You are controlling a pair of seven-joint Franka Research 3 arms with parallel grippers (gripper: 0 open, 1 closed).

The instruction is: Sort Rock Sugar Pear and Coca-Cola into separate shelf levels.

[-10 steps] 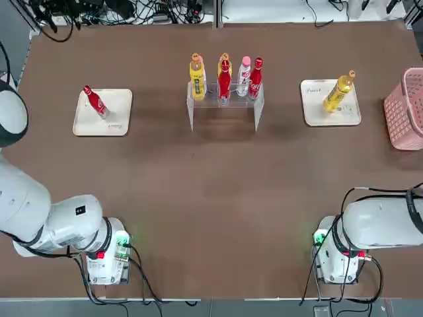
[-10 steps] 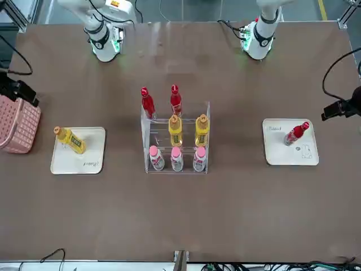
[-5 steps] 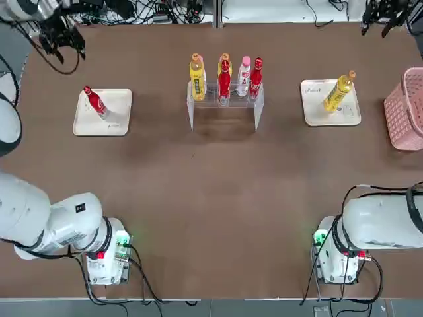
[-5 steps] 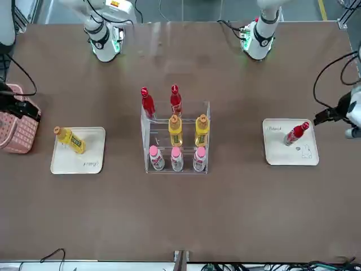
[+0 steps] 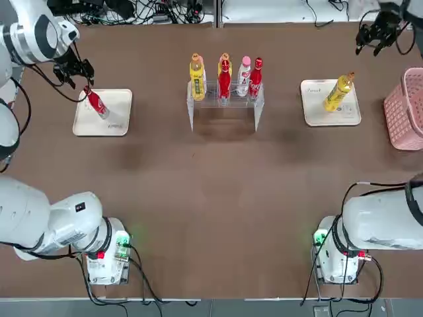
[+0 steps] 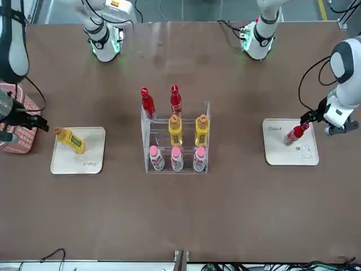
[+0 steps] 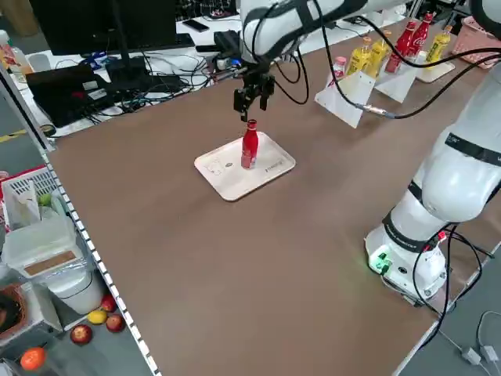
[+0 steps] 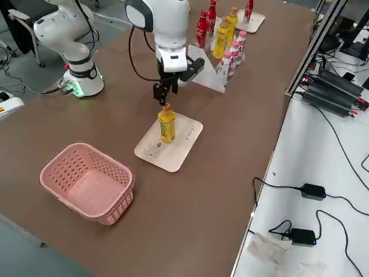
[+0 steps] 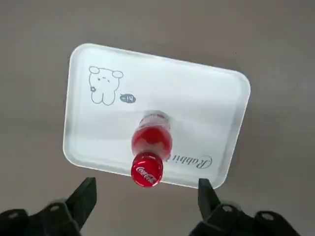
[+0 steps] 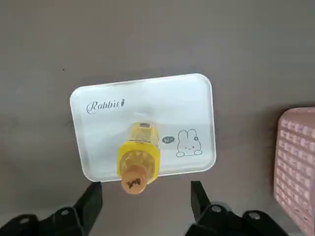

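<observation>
Tool on the left arm (image 9: 146, 196) hangs spread wide and empty above the Coca-Cola bottle (image 9: 150, 147) standing on the left cream tray (image 9: 103, 69); the right tool (image 10: 142, 196) hangs likewise splayed and empty above the Rock Sugar Pear bottle (image 10: 139, 158) on the right cream tray (image 10: 98, 142); in each wrist view the cap sits between the fingers, though the height left above it cannot be judged.

Largest first: the desk (image 5: 211, 198) is broad and bare between trays and rack, so there looks to be ample room to carry each bottle inward; the pink basket (image 5: 406, 109) stands just beside the right tray and is the one obstacle on that side; the clear shelf levels (image 5: 223, 99) stand at the middle, already holding red, yellow and pink-capped bottles, so free slots look tight and the acrylic walls will likely be easy to clip.

Both bottles are slim, tall and upright, probably light, with smooth plastic that may slip; a grip on the neck or shoulder below the cap seems safest, since a nudge could topple them.
</observation>
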